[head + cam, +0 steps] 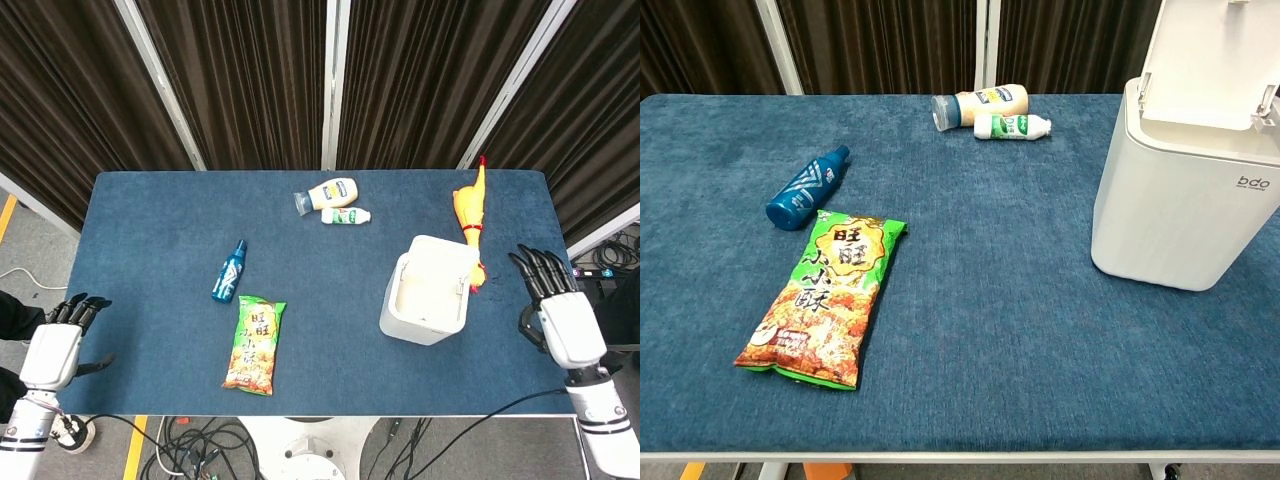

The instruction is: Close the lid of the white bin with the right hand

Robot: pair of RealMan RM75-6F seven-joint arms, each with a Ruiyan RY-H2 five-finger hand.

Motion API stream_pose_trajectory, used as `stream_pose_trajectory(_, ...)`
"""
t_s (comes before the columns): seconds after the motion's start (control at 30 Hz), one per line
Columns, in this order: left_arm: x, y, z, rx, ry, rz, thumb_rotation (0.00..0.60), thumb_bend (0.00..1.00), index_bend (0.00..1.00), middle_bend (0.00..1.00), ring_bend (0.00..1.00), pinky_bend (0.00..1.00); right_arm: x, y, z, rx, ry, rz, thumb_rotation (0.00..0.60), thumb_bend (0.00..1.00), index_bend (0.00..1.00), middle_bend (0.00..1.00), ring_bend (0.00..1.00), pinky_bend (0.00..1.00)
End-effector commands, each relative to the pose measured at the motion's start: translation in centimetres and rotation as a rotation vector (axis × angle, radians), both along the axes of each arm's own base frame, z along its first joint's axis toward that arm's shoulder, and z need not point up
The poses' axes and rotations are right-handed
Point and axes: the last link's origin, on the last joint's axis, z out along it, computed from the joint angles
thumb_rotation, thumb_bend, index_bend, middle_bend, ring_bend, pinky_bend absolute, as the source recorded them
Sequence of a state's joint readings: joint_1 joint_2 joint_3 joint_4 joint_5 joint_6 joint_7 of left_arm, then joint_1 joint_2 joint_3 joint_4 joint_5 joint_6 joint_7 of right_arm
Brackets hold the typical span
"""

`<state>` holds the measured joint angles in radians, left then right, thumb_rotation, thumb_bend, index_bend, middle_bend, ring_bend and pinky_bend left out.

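Note:
The white bin [425, 300] [1180, 210] stands on the right half of the blue table, its lid [445, 256] [1208, 60] raised upright at the far side. My right hand [553, 308] is over the table's right edge, to the right of the bin and apart from it, fingers spread and holding nothing. My left hand [55, 343] hangs off the table's left edge near the front corner, fingers apart and empty. Neither hand shows in the chest view.
A yellow rubber chicken [470, 218] lies just behind and right of the bin. A snack bag [255, 344] [825, 298], a blue bottle [229, 270] [807, 187], a mayonnaise bottle [328, 193] [983, 105] and a small white bottle [346, 216] [1012, 125] lie further left.

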<state>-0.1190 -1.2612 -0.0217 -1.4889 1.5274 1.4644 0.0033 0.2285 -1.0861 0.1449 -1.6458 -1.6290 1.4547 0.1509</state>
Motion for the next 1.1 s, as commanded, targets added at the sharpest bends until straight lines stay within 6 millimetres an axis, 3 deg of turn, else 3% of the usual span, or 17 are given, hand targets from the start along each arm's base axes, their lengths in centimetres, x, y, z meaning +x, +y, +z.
stream_pose_trajectory(0.03, 0.1, 0.0, 0.1, 0.002, -0.003, -0.001, 0.600, 0.00, 0.23, 0.20, 0.11, 0.19, 1.1, -1.9, 0.0, 0.046, -0.079, -0.002, 0.600, 1.00, 0.00, 0.00, 0.00, 0.00)
stream_pose_trajectory(0.23, 0.1, 0.1, -0.2, -0.007, -0.001, 0.001, 0.600, 0.00, 0.23, 0.20, 0.11, 0.19, 2.7, -4.8, -1.0, 0.190, -0.239, -0.012, 0.600, 1.00, 0.00, 0.00, 0.00, 0.00)
stream_pose_trajectory(0.43, -0.2, 0.1, -0.1, -0.005, 0.000, 0.009, 0.600, 0.00, 0.23, 0.20, 0.11, 0.19, 4.2, -6.1, -1.9, 0.256, -0.287, 0.019, 0.600, 1.00, 0.00, 0.00, 0.00, 0.00)
stream_pose_trajectory(0.7, -0.5, 0.0, 0.0, -0.003, -0.002, 0.017, 0.600, 0.00, 0.23, 0.20, 0.11, 0.19, 4.8, -5.8, -3.4, 0.347, -0.348, 0.012, 0.600, 1.00, 0.00, 0.00, 0.00, 0.00)
stream_pose_trajectory(1.1, -0.5, -0.1, -0.1, -0.005, 0.002, 0.016, 0.600, 0.00, 0.23, 0.20, 0.11, 0.19, 4.7, -4.1, -3.5, 0.382, -0.343, 0.053, 0.600, 1.00, 0.00, 0.00, 0.00, 0.00)
